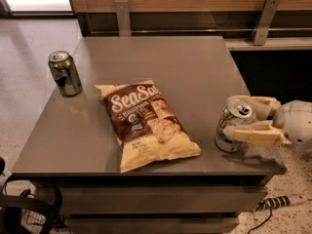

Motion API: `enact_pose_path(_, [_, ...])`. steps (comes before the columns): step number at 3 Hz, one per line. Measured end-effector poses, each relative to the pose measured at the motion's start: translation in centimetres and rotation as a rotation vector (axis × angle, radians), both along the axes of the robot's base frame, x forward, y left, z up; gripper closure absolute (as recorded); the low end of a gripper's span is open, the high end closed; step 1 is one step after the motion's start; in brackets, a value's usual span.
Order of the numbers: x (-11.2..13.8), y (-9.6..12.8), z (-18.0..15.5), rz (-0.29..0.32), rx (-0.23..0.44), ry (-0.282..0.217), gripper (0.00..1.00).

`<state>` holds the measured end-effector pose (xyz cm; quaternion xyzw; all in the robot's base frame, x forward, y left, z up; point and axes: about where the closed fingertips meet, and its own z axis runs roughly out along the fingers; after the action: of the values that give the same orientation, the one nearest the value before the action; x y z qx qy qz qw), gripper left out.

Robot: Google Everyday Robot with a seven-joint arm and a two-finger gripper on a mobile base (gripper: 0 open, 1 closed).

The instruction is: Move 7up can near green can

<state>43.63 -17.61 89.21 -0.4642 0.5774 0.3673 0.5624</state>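
The 7up can [229, 128], pale silver-white with a green lower band and a silver top, stands upright near the front right corner of the grey table [161, 57]. My gripper [236, 118] reaches in from the right, its cream fingers [253, 134] on either side of the can and close against it. The green can [65, 73], dark glossy green with a silver top, stands upright near the table's left edge, far from the 7up can.
A brown and cream SeaSalt chip bag [146, 123] lies flat in the middle of the table, between the two cans. A wooden wall with metal brackets [265, 21] runs behind the table. Cables [280, 202] lie on the floor at the front right.
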Motion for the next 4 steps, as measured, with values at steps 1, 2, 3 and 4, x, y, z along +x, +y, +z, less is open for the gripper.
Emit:
enact_pose_path(1, [0.0,0.3,0.1,0.006,0.000,-0.001,0.78])
enact_pose_path(2, [0.0,0.5,0.1,0.009,-0.001,-0.002,0.99])
enact_pose_path(3, [1.1,0.1,2.4,-0.015,-0.028,0.003,1.00])
enact_pose_path(4, [3.7,-0.8,7.2,-0.058,-0.062,-0.012,1.00])
